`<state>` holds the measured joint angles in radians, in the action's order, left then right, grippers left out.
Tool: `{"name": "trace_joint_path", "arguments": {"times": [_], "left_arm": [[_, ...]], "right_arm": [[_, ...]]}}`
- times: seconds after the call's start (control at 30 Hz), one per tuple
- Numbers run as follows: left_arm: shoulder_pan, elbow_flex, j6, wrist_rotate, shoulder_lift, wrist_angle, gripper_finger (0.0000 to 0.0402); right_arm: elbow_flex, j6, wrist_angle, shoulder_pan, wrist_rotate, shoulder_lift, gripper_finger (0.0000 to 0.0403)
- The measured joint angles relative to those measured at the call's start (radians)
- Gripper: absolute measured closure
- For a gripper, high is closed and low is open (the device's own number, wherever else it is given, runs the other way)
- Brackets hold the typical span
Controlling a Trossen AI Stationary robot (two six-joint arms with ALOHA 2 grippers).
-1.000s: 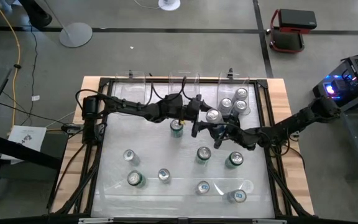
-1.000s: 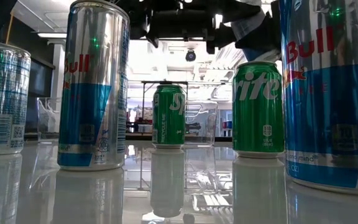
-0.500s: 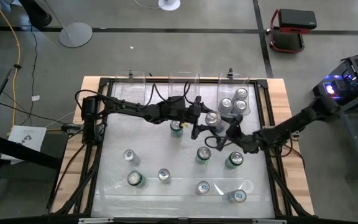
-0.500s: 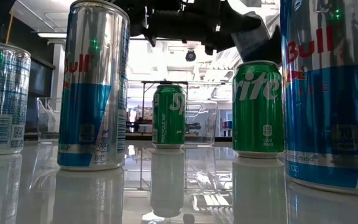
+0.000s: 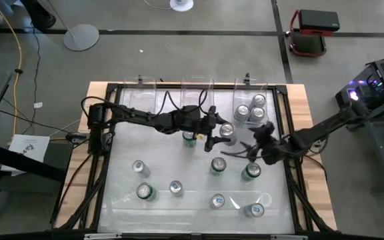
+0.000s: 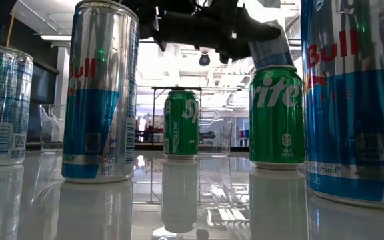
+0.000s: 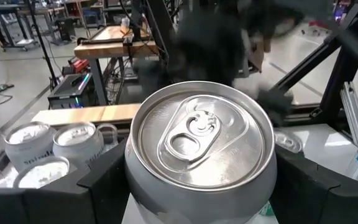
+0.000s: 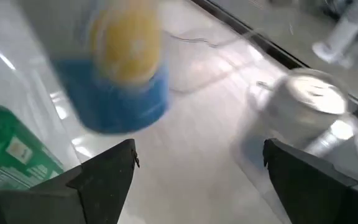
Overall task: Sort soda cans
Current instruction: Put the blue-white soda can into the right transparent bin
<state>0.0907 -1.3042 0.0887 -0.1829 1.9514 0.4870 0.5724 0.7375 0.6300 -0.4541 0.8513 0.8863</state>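
Left end effector [image 5: 223, 133] was clamped on a silver can [image 7: 199, 144], held above the desk [image 5: 119, 193] beside the bin [image 5: 253, 111] of silver cans. Right end effector [image 5: 240, 151] hung with fingers apart, holding nothing, over the green cans [image 5: 251, 172].

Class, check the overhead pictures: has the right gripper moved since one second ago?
Yes. The right gripper has drawn back toward the table's right edge, away from the bin of cans.
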Motion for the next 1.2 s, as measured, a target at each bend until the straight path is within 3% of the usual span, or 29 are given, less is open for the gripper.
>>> {"name": "trace_joint_path", "arguments": {"times": [0.17, 0.47, 0.83, 1.2], "left_arm": [[0.003, -0.100, -0.031, -0.026, 0.125, -0.003, 0.0114], [0.000, -0.404, 0.000, -0.043, 0.341, -0.243, 0.0111], [0.007, -0.423, -0.030, -0.034, 0.385, -0.270, 0.0090], [0.044, -0.425, -0.024, -0.144, 0.377, -0.330, 0.0039]], "right_arm": [[0.153, 0.109, 0.266, 0.000, -0.022, -0.038, 0.0061], [0.211, 0.096, 0.287, 0.000, -0.022, -0.029, 0.0061], [0.211, 0.100, 0.282, 0.000, -0.054, 0.023, 0.0061], [0.210, 0.072, 0.271, 0.000, -0.111, 0.036, 0.0061]]}}
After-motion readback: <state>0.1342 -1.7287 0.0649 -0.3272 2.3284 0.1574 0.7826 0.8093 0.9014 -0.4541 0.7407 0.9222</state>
